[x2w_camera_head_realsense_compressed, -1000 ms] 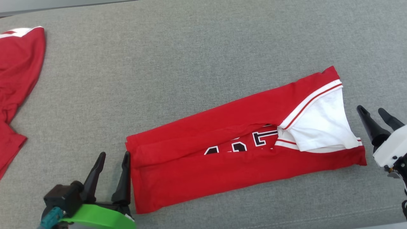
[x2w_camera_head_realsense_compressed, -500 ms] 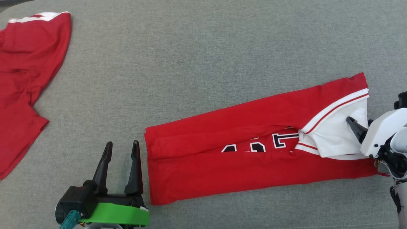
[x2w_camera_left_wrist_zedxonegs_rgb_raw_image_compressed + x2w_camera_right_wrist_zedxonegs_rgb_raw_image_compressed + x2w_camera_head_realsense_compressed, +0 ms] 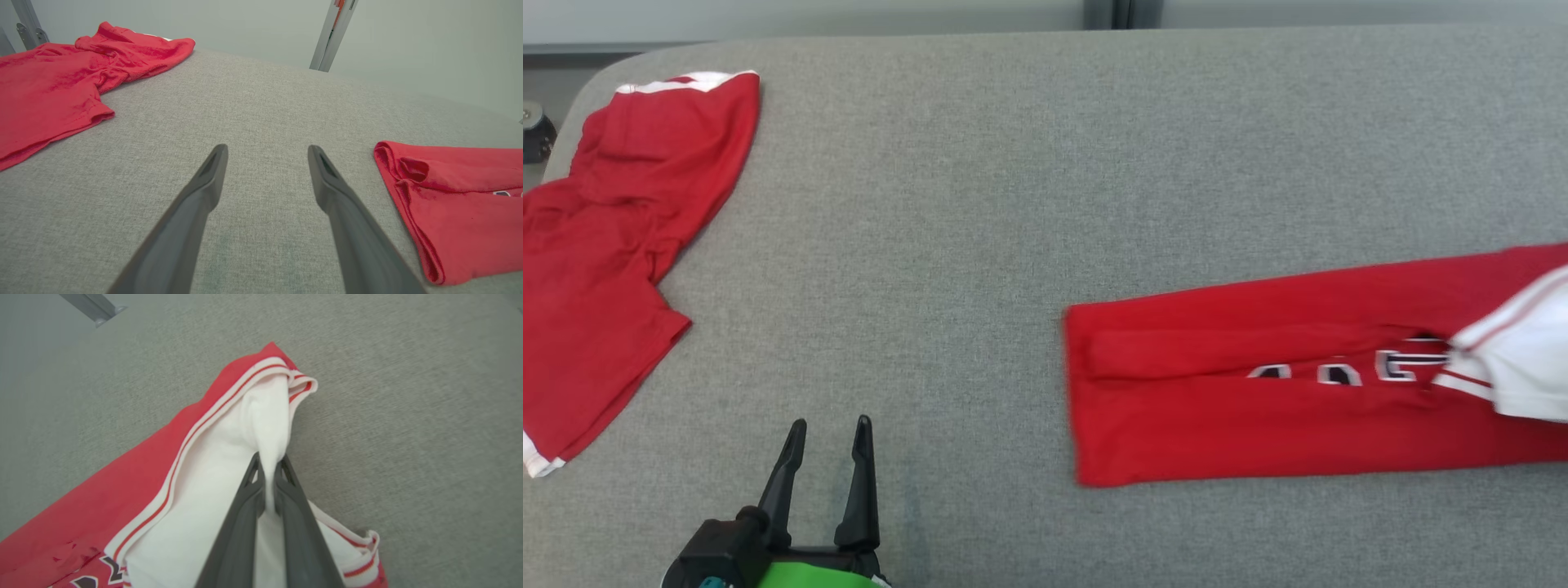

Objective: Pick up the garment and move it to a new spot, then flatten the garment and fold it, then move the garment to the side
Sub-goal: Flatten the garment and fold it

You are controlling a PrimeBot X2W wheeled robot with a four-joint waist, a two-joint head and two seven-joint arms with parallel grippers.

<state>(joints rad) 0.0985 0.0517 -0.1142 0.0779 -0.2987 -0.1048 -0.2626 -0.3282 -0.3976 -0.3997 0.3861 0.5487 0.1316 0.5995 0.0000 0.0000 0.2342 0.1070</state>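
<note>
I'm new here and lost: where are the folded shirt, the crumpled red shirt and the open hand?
folded shirt (image 3: 1258,433): head view, lower red fold.
crumpled red shirt (image 3: 596,269): head view, its middle.
left hand (image 3: 832,421): head view, between its open fingertips.

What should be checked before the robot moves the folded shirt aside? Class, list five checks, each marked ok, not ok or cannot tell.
1. Right gripper shut on the white part of the shirt: ok.
2. Grip holds every layer: cannot tell.
3. Shirt folded into a long strip: ok.
4. Left gripper open, apart from the shirt: ok.
5. Other red garment lies apart, far left: ok.
</note>
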